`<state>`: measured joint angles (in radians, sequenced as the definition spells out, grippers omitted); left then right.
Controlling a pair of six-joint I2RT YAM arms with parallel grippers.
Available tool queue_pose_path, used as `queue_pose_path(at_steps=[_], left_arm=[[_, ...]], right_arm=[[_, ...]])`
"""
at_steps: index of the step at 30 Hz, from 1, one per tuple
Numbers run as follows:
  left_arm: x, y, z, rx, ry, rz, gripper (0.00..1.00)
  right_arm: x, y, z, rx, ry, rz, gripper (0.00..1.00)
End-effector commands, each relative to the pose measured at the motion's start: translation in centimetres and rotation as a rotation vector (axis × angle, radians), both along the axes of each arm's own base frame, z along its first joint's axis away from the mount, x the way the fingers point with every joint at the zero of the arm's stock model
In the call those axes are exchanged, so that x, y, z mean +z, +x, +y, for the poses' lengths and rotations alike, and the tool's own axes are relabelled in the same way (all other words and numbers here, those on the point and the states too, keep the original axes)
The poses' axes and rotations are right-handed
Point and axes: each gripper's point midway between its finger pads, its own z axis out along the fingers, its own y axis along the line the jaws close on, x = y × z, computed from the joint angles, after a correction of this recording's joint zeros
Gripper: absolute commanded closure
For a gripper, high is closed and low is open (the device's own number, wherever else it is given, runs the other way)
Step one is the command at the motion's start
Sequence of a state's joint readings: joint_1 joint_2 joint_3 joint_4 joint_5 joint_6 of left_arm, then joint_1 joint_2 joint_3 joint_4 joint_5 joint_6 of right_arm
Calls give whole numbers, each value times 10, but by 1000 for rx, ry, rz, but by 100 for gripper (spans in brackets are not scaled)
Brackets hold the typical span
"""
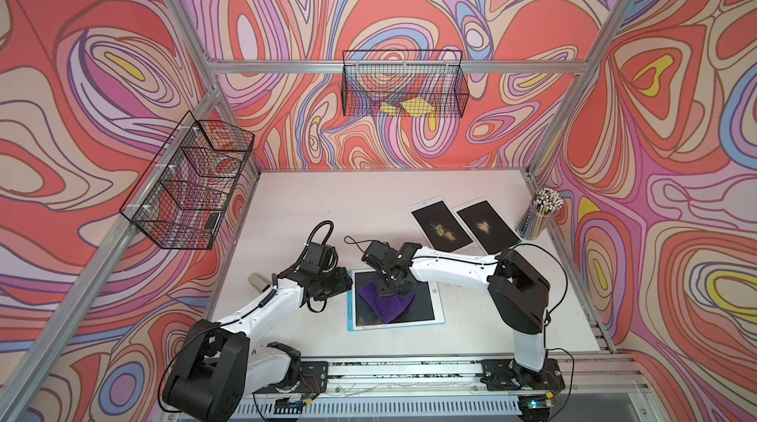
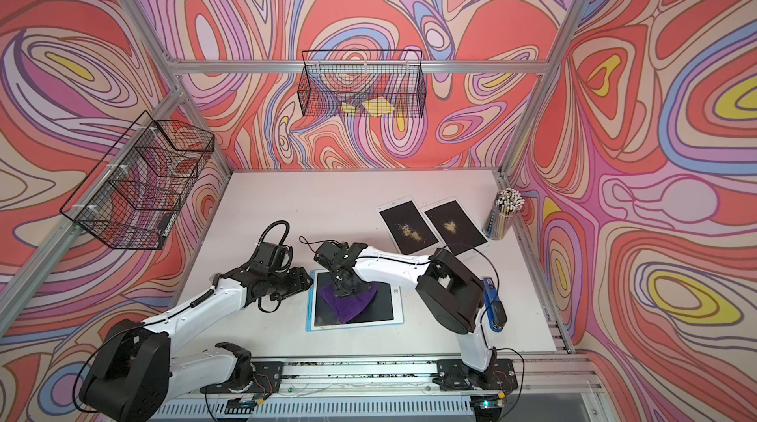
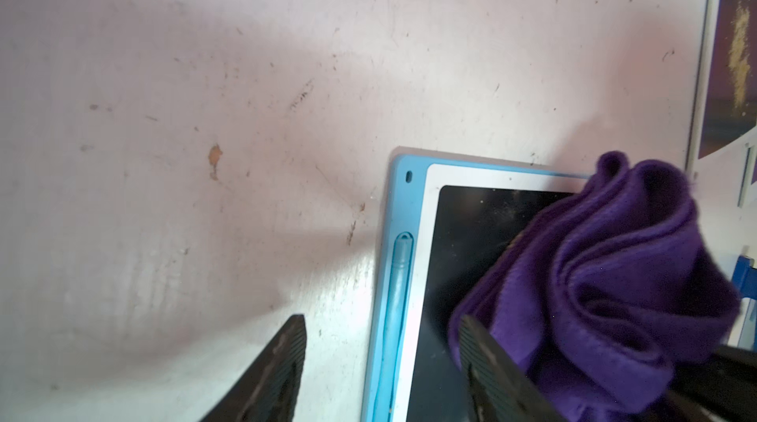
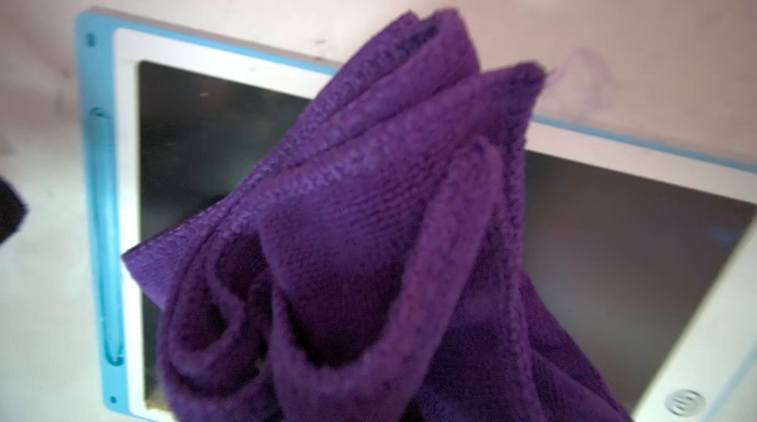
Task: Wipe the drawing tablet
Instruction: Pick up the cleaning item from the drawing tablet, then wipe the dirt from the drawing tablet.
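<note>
The drawing tablet [image 1: 431, 297] [image 2: 391, 301], a black screen in a white and blue frame, lies flat near the table's front middle. A bunched purple cloth [image 1: 387, 303] [image 2: 348, 303] [image 4: 368, 215] rests on its screen. My right gripper [image 1: 389, 281] [image 2: 348, 284] points down into the cloth and is shut on it; the folds hide its fingers in the right wrist view. My left gripper [image 1: 346, 282] [image 3: 383, 325] is open at the tablet's left edge [image 3: 426, 235], one finger over the table and one over the screen beside the cloth [image 3: 614, 276].
Two more tablets [image 1: 442, 225] [image 1: 487, 221] with yellowish crumbs lie at the back right, next to a cup of pencils [image 1: 540, 213]. A blue stapler [image 2: 493, 305] sits by the right arm. Wire baskets [image 1: 188, 190] [image 1: 403, 84] hang on the left and back walls.
</note>
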<state>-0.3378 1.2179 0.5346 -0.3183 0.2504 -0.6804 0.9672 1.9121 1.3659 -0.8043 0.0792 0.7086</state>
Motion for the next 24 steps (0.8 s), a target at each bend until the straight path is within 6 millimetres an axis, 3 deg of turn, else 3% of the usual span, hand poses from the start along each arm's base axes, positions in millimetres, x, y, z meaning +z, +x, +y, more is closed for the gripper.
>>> queue_pose_path(at_steps=[1, 5, 12, 21, 24], left_arm=[[-7, -6, -2, -25, 4, 49, 40], [-14, -10, -5, -59, 54, 91, 46], [-26, -17, -10, -143, 165, 150, 68], [-38, -24, 1, -128, 230, 188, 81], [-43, -25, 0, -137, 229, 203, 84]], right_arm=[[12, 7, -24, -24, 0, -40, 100], [0, 4, -32, -28, 15, -34, 100], [-29, -3, -19, -14, 95, 4, 100], [-35, -4, -19, 41, 88, -7, 100], [-36, -5, -20, 45, 92, -10, 90]])
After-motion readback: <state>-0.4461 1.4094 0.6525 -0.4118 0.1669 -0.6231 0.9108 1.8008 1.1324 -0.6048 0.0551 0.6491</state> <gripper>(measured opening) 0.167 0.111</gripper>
